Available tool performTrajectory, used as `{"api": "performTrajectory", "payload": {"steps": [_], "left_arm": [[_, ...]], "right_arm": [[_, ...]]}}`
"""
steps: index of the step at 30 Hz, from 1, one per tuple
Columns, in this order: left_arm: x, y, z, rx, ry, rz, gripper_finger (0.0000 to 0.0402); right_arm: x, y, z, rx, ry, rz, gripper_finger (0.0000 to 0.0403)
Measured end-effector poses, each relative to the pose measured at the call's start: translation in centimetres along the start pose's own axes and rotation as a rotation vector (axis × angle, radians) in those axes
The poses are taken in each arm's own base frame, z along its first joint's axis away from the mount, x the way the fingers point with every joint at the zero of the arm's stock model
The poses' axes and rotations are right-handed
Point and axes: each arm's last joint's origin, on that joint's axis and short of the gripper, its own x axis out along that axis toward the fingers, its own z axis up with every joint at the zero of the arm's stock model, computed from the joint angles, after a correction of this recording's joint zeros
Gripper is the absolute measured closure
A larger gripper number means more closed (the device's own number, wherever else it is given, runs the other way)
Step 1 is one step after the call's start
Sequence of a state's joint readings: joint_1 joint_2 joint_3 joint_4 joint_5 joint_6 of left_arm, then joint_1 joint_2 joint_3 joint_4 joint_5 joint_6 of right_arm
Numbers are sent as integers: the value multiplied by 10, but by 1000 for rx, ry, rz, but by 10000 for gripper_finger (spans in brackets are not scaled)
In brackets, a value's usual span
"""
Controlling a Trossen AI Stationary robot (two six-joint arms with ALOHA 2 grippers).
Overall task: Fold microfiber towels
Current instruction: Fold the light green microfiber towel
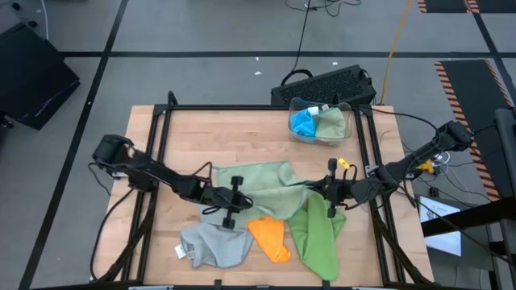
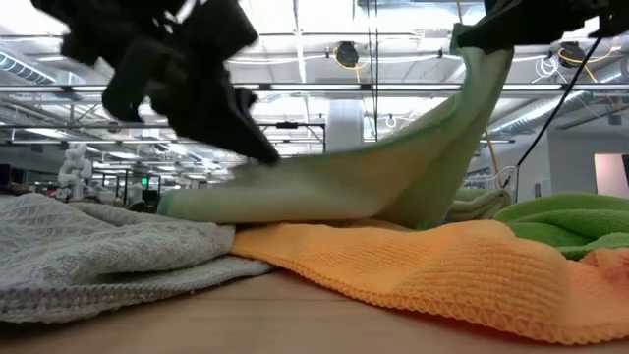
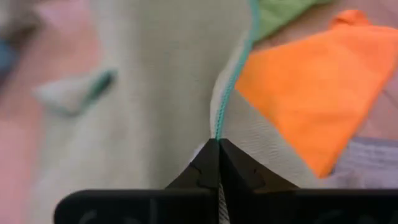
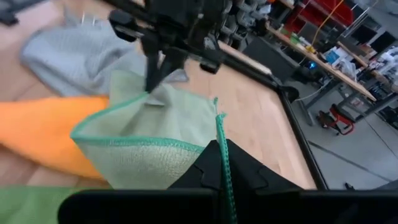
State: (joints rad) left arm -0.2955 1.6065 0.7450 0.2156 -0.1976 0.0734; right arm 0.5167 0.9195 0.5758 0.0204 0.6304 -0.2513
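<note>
A sage green towel point(image 1: 266, 184) with a teal hem lies mid-table between my two grippers, both shut on it. My left gripper point(image 1: 244, 201) is at its left near part, low over the table point(image 2: 257, 147). My right gripper point(image 1: 317, 190) is at its right side, raised point(image 2: 482, 34). An orange towel point(image 1: 270, 238), a grey towel point(image 1: 211, 246) and a lime green towel point(image 1: 318, 238) lie flat along the near edge; the sage towel's lower part point(image 2: 295, 202) rests on the orange and grey ones. My left gripper pinches the sage towel's teal hem point(image 3: 219, 127) between its two fingers, at the left near corner point(image 4: 148, 98). The fingers slant down from the table's left. This end stays low, just above the grey towel. One layer or several, I cannot tell. My right gripper pinches the sage towel's teal hem point(image 4: 221, 140) between its two fingers, on the towel's right side. It comes nearly level from the table's right. This end is lifted clear, and the cloth slopes down from it point(image 2: 462, 108) to the low left part.
A clear tub point(image 1: 320, 122) at the back right holds a blue and a green towel. A dark case with a handle lies beyond the table's far edge. Black frame rails point(image 1: 161, 137) run along the table's sides. Bare wood point(image 1: 226, 137) shows at the far left.
</note>
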Motion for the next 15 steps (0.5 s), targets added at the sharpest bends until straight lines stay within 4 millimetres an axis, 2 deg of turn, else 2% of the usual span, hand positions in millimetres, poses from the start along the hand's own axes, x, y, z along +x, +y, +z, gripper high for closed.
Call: {"api": "performTrajectory", "payload": {"steps": [5, 9, 13, 15], "left_arm": [[-43, 8, 24, 3, -40, 128, 398], [-65, 13, 33, -39, -83, 154, 396], [-69, 6, 33, -103, -83, 128, 398], [-62, -2, 30, -165, -66, 109, 396]], "right_arm": [[1, -6, 11, 35, -98, -46, 403], [2, -13, 16, 59, -139, -101, 403], [5, -16, 14, 86, -119, -120, 403], [7, -15, 12, 102, -102, -117, 403]]}}
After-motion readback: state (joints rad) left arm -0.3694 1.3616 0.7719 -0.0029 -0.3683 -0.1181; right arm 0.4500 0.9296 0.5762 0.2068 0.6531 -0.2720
